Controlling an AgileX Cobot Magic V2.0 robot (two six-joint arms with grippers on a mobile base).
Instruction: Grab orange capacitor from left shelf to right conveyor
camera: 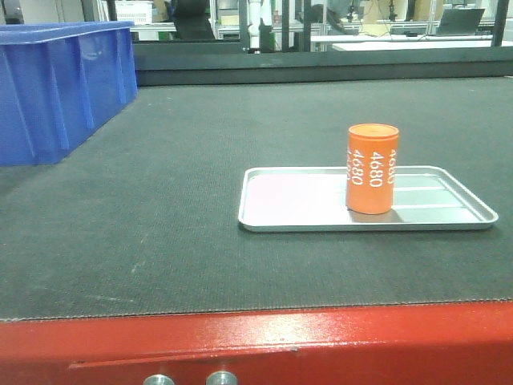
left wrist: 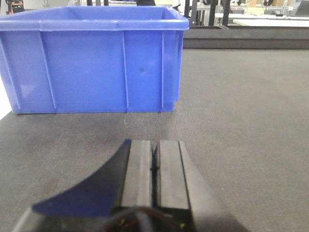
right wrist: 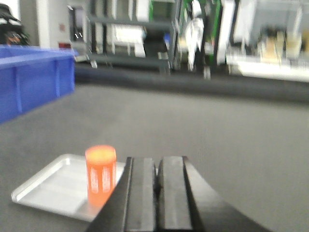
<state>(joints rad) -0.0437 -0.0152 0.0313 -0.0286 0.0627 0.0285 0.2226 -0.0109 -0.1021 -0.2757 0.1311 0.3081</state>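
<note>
The orange capacitor (camera: 373,168) stands upright in the silver metal tray (camera: 296,210) on the dark conveyor belt (camera: 160,200), which has a red front edge (camera: 256,341). In the right wrist view the capacitor (right wrist: 100,175) stands in the tray (right wrist: 48,186), just left of my right gripper (right wrist: 157,166), which is shut and empty and apart from it. My left gripper (left wrist: 154,152) is shut and empty, low over the belt, facing the blue crate (left wrist: 91,60). The left shelf is out of view. Neither gripper shows in the front view.
A large blue plastic crate (camera: 60,88) stands on the belt at the back left. A black frame rail (camera: 321,60) runs along the belt's far edge, with workshop racks and benches behind it.
</note>
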